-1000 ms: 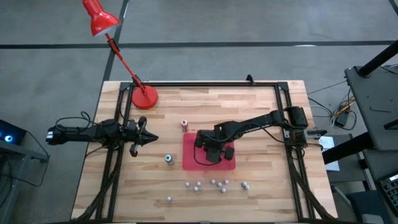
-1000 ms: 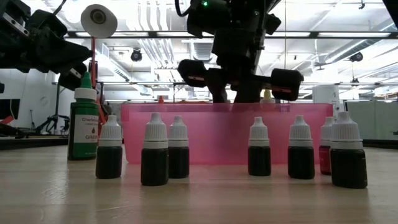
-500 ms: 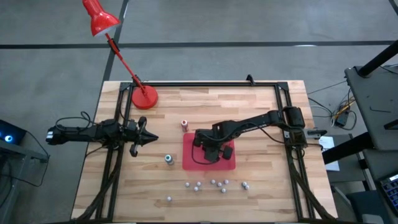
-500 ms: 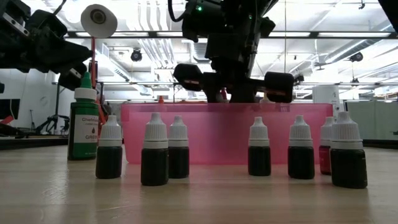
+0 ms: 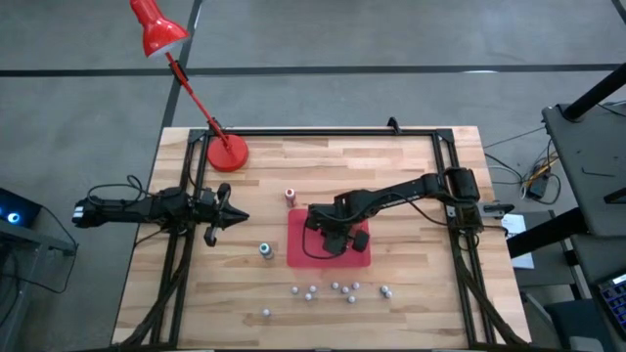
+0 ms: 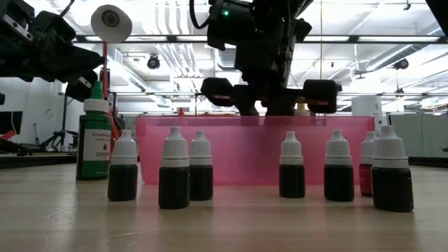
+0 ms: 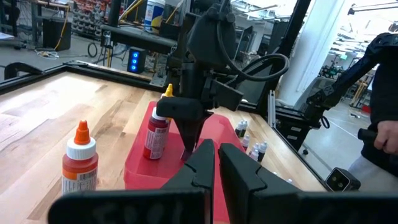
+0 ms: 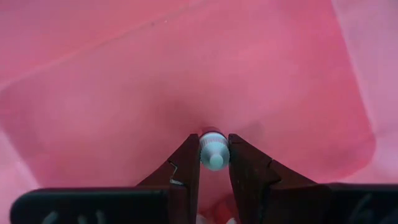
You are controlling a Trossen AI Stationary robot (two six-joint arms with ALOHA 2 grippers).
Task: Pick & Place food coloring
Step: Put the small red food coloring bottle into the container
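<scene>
the right gripper (image 8: 214,163) has its jaws clamped on the pale cap of a small bottle (image 8: 214,151), seen end-on against the floor of the red tray (image 8: 124,81); the bottle's body is hidden under the cap there. in the left wrist view the same bottle (image 7: 157,134) shows a dark red body hanging upright over the tray (image 7: 140,168), though whether its base touches the tray floor is hard to make out. from above, the right gripper (image 5: 330,235) sits over the red tray (image 5: 303,256) at centre frame, and the arm covers the bottle completely.

the left gripper (image 7: 216,163) has its jaws pressed together on nothing; in the high view it (image 5: 235,217) points right from the left of the frame, well apart from the tray.

outward on the surface (image 5: 411,284): an orange bottle (image 5: 290,197) stands just above the tray's upper left corner, a green bottle (image 5: 265,250) just left of the tray, and a loose row of small pale-capped bottles (image 5: 337,289) lies below the tray, their colours unreadable from overhead. in the low view these (image 6: 175,178) look nearly black, and the second from the right (image 6: 367,173) is half hidden behind its neighbour. a red lamp (image 5: 226,153) stands at upper left, its head outside the surface edge.
</scene>
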